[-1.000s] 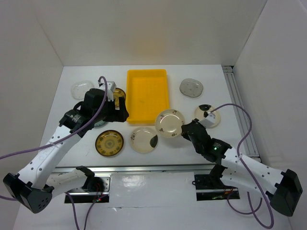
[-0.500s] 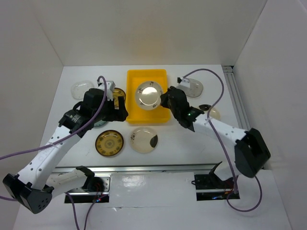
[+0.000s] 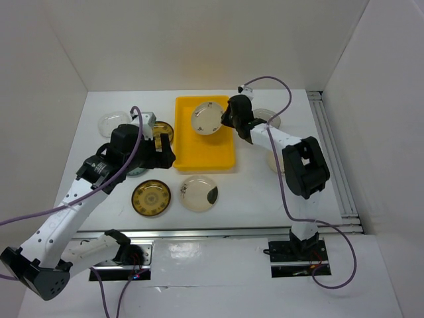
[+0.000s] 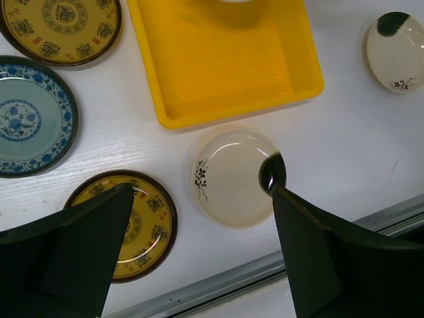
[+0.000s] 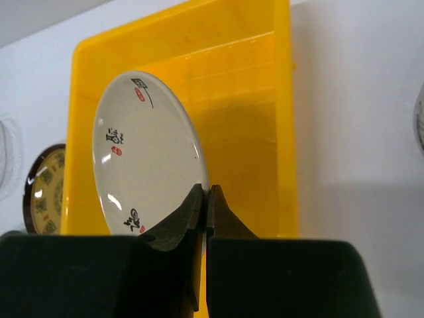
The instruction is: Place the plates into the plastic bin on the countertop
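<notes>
Right gripper (image 5: 204,199) clamped on the rim of a cream plate (image 5: 142,152), which is tilted but mostly face up over the back half of the yellow bin (image 3: 204,167). Can't tell if the plate's lower edge touches the bin floor. The bin sits centred toward the back edge of the countertop (image 3: 265,192). Left gripper (image 4: 202,191) wide open, empty, above the black-patch cream plate (image 4: 232,199) near the front edge. Gold-brown plate (image 4: 132,225) just left of it, blue plate (image 4: 30,116) nearer the left edge.
</notes>
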{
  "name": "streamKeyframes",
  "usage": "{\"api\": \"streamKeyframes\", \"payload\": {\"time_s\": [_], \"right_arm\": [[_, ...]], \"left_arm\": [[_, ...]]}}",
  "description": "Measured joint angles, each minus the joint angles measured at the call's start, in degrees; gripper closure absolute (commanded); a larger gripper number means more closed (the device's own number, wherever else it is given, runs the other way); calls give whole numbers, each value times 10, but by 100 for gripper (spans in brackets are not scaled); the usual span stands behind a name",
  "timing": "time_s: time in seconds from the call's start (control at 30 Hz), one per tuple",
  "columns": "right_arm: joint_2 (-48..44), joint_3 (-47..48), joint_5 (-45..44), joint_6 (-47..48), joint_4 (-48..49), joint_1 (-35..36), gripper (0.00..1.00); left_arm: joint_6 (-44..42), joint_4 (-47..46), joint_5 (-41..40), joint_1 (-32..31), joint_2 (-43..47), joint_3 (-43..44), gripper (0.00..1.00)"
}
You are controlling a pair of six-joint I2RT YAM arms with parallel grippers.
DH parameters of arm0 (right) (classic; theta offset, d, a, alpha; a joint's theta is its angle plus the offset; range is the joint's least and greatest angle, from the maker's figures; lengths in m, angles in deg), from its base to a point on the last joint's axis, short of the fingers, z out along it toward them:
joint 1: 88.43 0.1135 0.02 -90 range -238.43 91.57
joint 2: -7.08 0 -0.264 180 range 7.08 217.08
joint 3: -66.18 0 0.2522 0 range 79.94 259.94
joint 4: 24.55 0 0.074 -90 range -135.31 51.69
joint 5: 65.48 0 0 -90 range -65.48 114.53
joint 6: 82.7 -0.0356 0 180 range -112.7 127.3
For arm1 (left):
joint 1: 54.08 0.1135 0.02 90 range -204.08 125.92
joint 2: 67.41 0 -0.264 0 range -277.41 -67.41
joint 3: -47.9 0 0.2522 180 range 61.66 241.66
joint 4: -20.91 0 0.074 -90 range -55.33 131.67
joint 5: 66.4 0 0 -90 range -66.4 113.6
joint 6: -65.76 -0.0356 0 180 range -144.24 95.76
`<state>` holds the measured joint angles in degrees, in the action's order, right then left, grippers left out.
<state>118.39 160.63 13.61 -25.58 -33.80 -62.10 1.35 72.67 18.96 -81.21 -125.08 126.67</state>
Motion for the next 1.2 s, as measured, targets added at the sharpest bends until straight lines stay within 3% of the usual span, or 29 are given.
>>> {"api": "streamKeyframes", "payload": {"time_s": [0.5,0.7,0.87,1.03,1.07,1.1,1.2], "right_arm": [[101,42,55,25,-29,2,98],[104,55,56,26,-31,2,80],[109,68,58,27,-32,2,53],[109,77,64,28,-36,2,46],[108,80,65,27,-37,3,43],[107,82,67,28,-37,3,28],[98,83,74,31,-44,7,26]], "left_arm": [[0,0,0,0,2,-3,0],[0,0,0,0,2,-3,0],[0,0,0,0,2,-3,0],[0,0,0,0,2,-3,0],[0,0,0,0,2,-3,0],[0,0,-2,0,2,-3,0],[3,0,-16,0,2,-3,0]]}}
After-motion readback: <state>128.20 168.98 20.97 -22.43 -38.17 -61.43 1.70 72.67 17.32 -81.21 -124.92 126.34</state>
